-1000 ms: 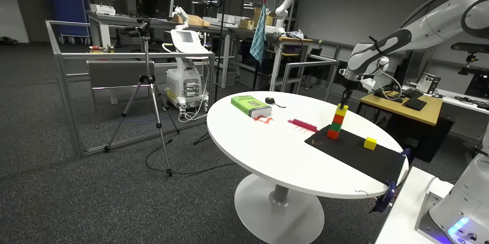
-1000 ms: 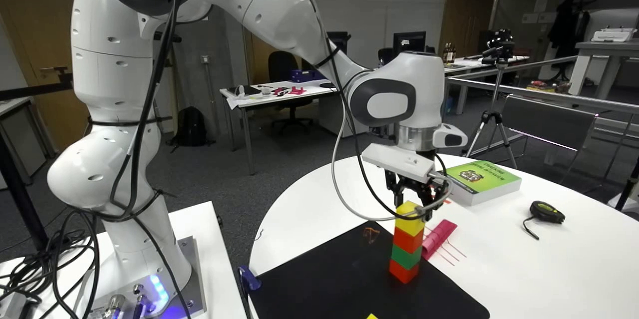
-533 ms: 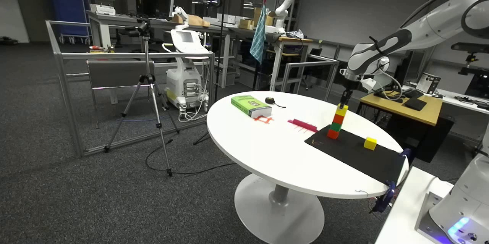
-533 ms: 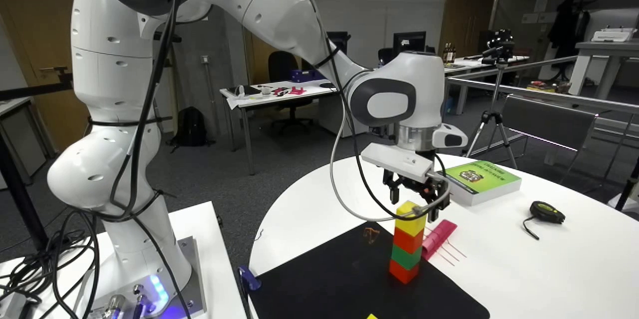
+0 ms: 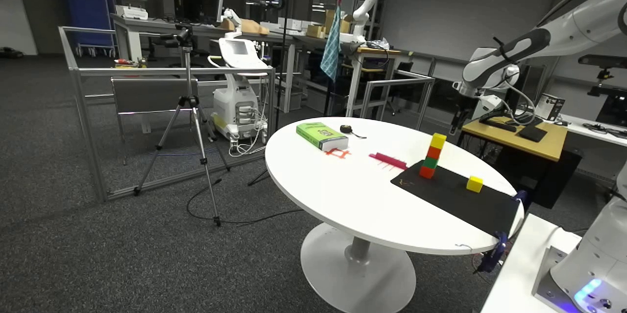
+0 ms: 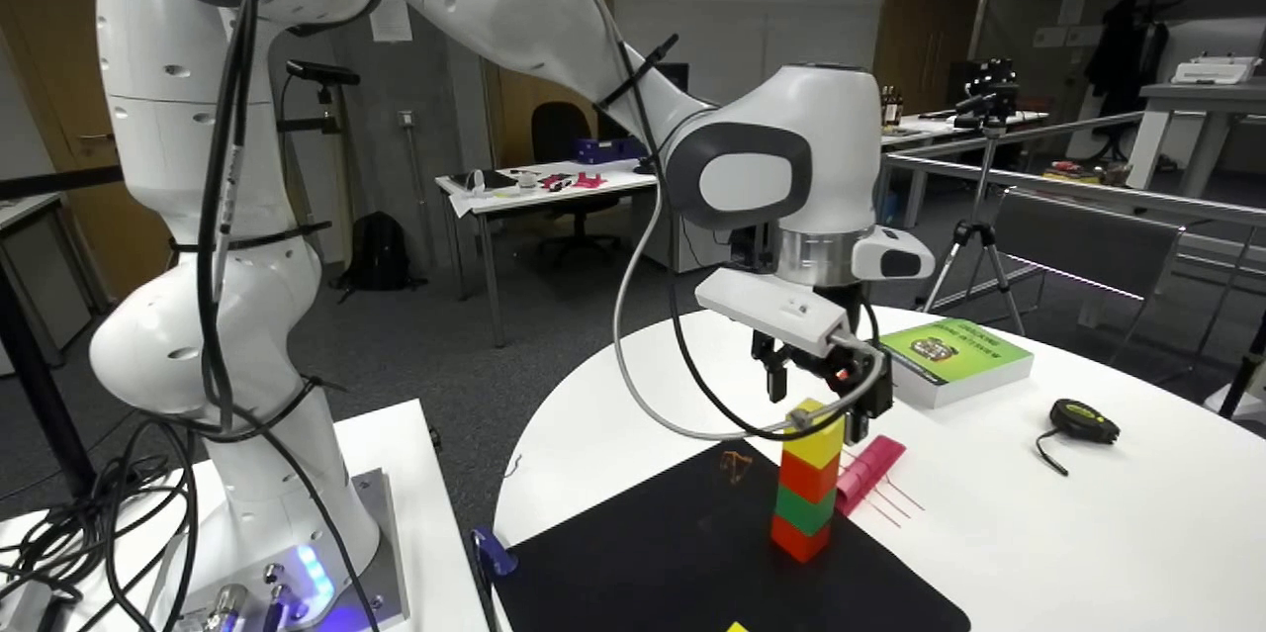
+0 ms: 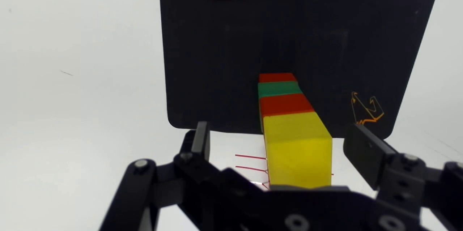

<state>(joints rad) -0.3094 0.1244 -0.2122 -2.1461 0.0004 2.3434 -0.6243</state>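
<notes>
Stacked blocks (image 5: 431,157) stand right of center in an exterior view, red, green, red and yellow from bottom to top, on a black mat (image 5: 458,204) laid over a round white tabletop (image 5: 318,185) with a blue clamp (image 5: 498,249) at its edge. A loose yellow block (image 5: 474,184) rests on the mat, lower right of the stack. Farther left lie a magenta strip (image 5: 390,160), a green book (image 5: 319,134) and a tape measure (image 5: 346,129). Gray carpet (image 5: 147,259) fills that frame's lower left, under a tripod (image 5: 188,102) and a white cart (image 5: 230,101). From the upper left of an exterior view, the white arm (image 6: 549,14) reaches in and bends downward. In the wrist view the fingers (image 7: 364,151) are spread apart, gaps showing on both sides of the yellow top block (image 7: 300,162).
</notes>
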